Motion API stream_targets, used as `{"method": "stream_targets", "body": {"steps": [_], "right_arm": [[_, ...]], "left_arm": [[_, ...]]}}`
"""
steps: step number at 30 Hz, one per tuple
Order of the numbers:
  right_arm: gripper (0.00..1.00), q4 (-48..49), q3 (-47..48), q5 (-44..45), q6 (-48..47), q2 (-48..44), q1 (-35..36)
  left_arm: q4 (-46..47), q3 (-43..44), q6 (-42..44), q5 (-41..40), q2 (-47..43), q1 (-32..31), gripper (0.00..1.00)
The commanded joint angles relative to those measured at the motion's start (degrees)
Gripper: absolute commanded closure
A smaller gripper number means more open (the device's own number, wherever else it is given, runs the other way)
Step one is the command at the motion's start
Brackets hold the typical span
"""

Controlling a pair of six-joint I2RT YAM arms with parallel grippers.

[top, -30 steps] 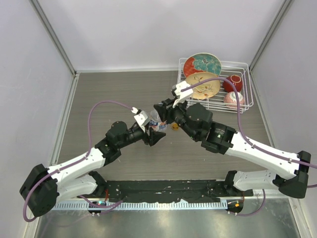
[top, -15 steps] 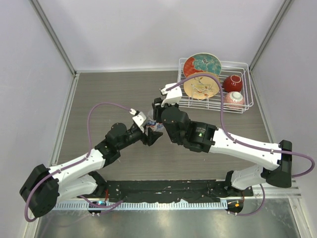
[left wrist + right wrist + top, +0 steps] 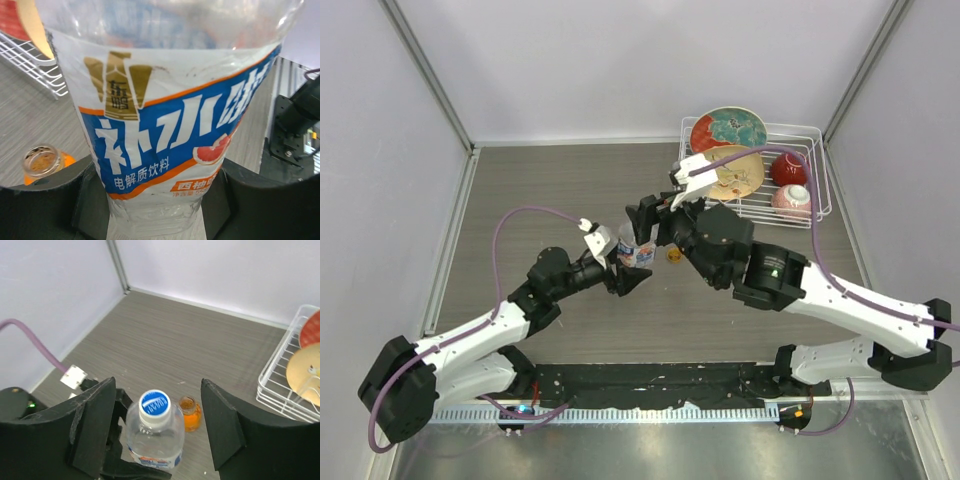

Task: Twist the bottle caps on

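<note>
The clear water bottle [image 3: 636, 248] with a blue, white and orange label [image 3: 165, 125] stands upright. My left gripper [image 3: 630, 270] is shut on its lower body, one finger [image 3: 47, 202] on each side. Its white cap [image 3: 154, 405] with a blue top sits on the neck. My right gripper [image 3: 158, 390] hangs open just above the cap, its fingers [image 3: 95, 425] spread clear of both sides. The squat orange bottle [image 3: 189, 413] stands close beside the water bottle with its mouth open; it also shows in the left wrist view [image 3: 44, 163].
A white wire rack [image 3: 817, 190] at the back right holds patterned plates [image 3: 729, 130] and two bowls [image 3: 790, 167]. Its near corner [image 3: 280, 385] lies to the right of the bottles. Grey walls close in the table on three sides.
My right gripper has opened and let go of the white cap, and its wrist has swung back round. The left gripper and the water bottle have stayed put.
</note>
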Motion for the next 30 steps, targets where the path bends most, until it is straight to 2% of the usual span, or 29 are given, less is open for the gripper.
{"method": "stream_targets", "body": {"steps": [1,4,5,8,11,12,15,19,30], "right_arm": [[0.26,-2.5,4.0,-14.0,-1.7,-3.8,-2.6],[0.26,-2.2,2.2,-31.7,-2.6,-6.5,-10.7],[0.26,-1.8,1.5,-48.4,-3.0,-8.2,-16.1],[0.26,-0.9,-0.9,-67.5,-5.4,-9.9,-22.3],[0.26,-0.9,-0.9,-76.4,-5.2,-9.5,-27.8],[0.26,-0.9,-0.6,-82.3,-5.1,-8.6,-29.4],[0.27,-0.3,-0.1,-92.4,-4.6,-6.1,-30.4],[0.30,0.0,-0.2,-99.7,-5.1,-3.9,-31.1],[0.36,1.3,-2.3,-103.2,-4.9,-2.2,-31.2]], "left_arm": [[3.4,0.8,-0.6,7.5,-1.2,0.7,0.98],[4.1,0.9,-0.5,13.0,-1.3,1.0,1.00],[4.3,0.9,-0.4,14.5,-1.3,0.9,1.00],[5.0,1.1,0.0,21.3,-1.5,0.9,1.00],[6.8,0.9,0.8,26.5,-1.6,0.9,1.00],[6.5,1.1,0.7,26.6,-1.6,0.9,1.00],[6.5,1.2,-0.1,27.4,-1.4,0.8,1.00],[6.5,1.5,-1.1,28.4,-1.5,0.9,1.00],[6.5,1.5,-2.4,26.4,-1.2,0.9,1.00]]}}
